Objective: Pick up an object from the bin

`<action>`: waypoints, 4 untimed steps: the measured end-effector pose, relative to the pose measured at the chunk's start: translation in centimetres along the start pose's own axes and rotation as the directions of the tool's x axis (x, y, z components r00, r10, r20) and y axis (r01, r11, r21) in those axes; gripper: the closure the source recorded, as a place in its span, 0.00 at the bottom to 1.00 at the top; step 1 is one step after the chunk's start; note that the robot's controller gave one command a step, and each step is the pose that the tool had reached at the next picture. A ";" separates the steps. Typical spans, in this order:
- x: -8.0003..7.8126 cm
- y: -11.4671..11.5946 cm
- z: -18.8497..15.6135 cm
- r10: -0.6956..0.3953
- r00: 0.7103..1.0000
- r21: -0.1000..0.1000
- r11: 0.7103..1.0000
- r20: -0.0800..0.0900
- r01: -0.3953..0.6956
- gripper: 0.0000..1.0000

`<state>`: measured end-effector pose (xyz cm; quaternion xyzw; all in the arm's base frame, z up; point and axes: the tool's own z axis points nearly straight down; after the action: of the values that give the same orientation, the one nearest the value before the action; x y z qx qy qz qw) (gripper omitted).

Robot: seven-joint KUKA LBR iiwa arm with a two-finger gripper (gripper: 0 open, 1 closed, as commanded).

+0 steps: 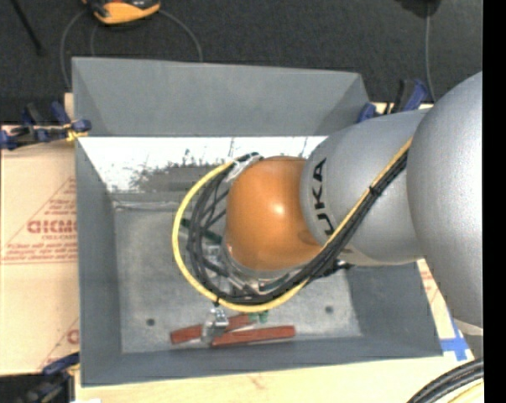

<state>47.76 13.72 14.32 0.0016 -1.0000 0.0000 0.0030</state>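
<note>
A long flat tool with reddish-brown handles lies along the bin's front wall, with a grey metal piece at its middle. My gripper reaches down under the wrist, right above that middle and touching or almost touching it. The wrist hides most of the gripper. A small green thing shows just right of the gripper, behind the tool, and I cannot tell what it is.
The arm comes in from the right, and its orange cover and looped cables hang over the middle of the bin. Bare grey floor shows at the left and in the front right corner. The bin's walls slope up on all sides.
</note>
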 end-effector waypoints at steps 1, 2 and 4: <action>-0.2 0.0 -0.3 0.004 1.000 -0.001 1.000 0.007 -0.004 0.00; -0.9 -4.6 3.9 -0.154 0.988 -0.001 0.988 0.015 0.154 0.00; -0.9 -9.7 4.3 -0.159 0.987 0.000 0.987 0.009 0.159 0.00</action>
<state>48.66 4.05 10.02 0.0813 -0.9967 -0.0005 -0.0014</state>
